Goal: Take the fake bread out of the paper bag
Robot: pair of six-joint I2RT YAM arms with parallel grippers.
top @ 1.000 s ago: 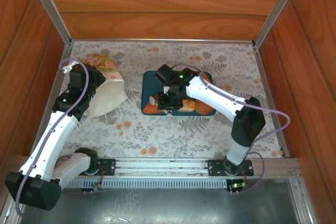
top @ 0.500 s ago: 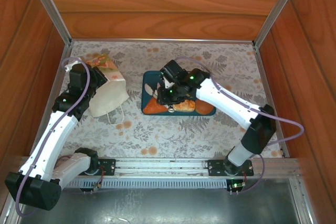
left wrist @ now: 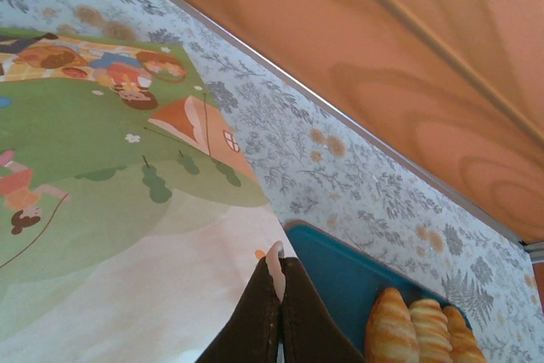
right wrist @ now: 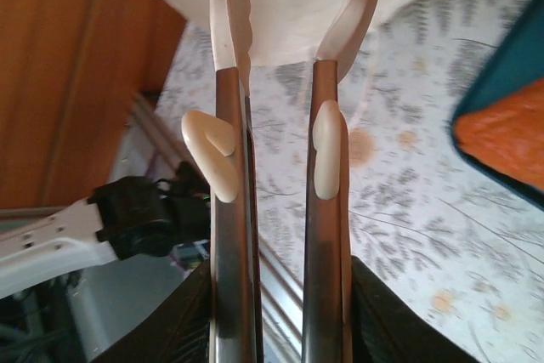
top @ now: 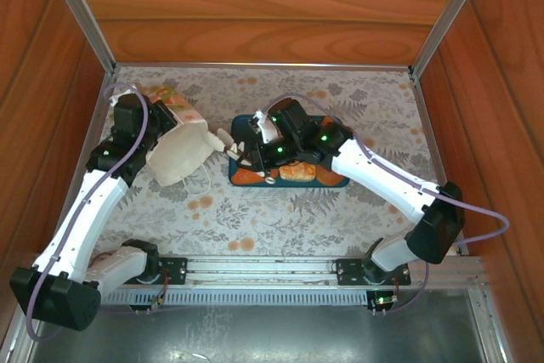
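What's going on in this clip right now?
The left gripper is shut on the edge of the paper bag, holding it tilted beside the blue tray. The right gripper, holding a pair of tongs, points toward the bag. Several bread pieces lie on the tray.

The paper bag [top: 177,155] is white, with a green panel printed with an orange house and small cartoon figures. The bench [top: 357,210] has a pale cloth patterned with grey ferns and orange blooms. The fake bread [top: 297,172] is golden-brown, the tray [top: 240,138] teal.
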